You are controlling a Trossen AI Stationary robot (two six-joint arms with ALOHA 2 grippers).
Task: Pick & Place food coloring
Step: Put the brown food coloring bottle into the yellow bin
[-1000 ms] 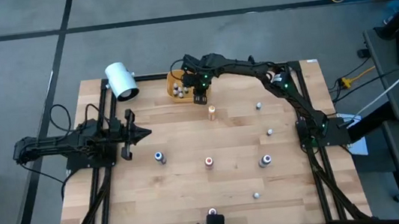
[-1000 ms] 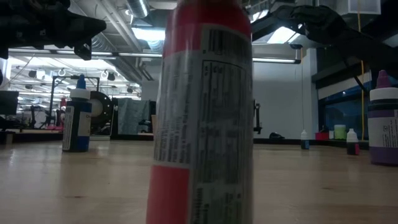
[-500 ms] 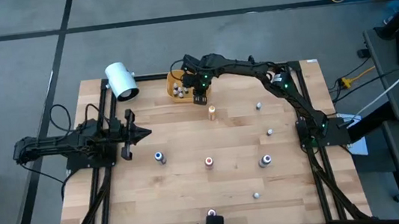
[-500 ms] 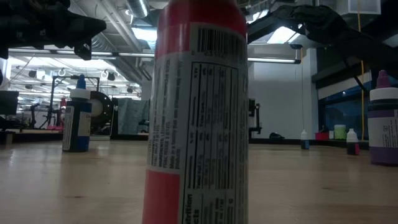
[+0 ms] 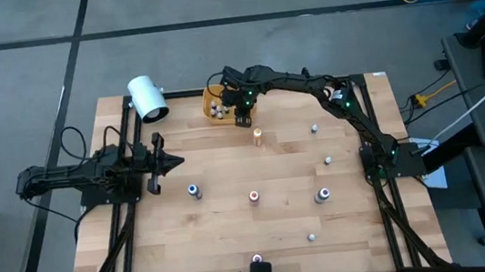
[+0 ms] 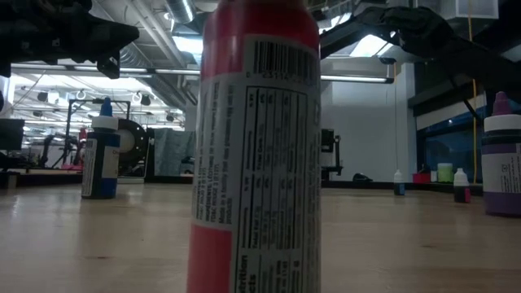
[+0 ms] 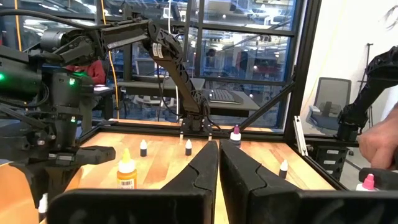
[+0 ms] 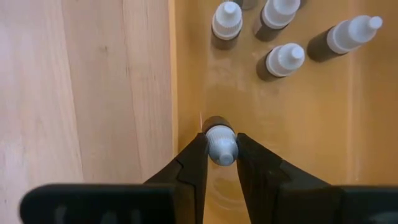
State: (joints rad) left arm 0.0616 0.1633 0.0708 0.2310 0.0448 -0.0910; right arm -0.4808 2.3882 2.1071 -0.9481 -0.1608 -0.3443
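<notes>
The food coloring bottle (image 8: 219,142) looks light and slippery, so my right gripper's (image 8: 219,163) fingers pinch its white cap over the orange bin (image 8: 311,124); the left gripper's (image 7: 219,163) fingers sit closed, empty.

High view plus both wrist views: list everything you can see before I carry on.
table: one, pale wood, under everything.
bin: one, yellow-orange, at the table's far edge.
bottles in bin: at least four, white caps, apart from the held one.
held bottle: one, pale cap, inside the bin.
loose bottles: eight, spread over the table; caps white, red, blue, purple, one orange.
white cylinder: one, far left corner.
person's hand: one, at the table's edge, in the left wrist view.
right arm: dark, reaching over the bin, jaws shut on the held bottle.
left arm: dark, at the left edge, idle, jaws shut.
</notes>
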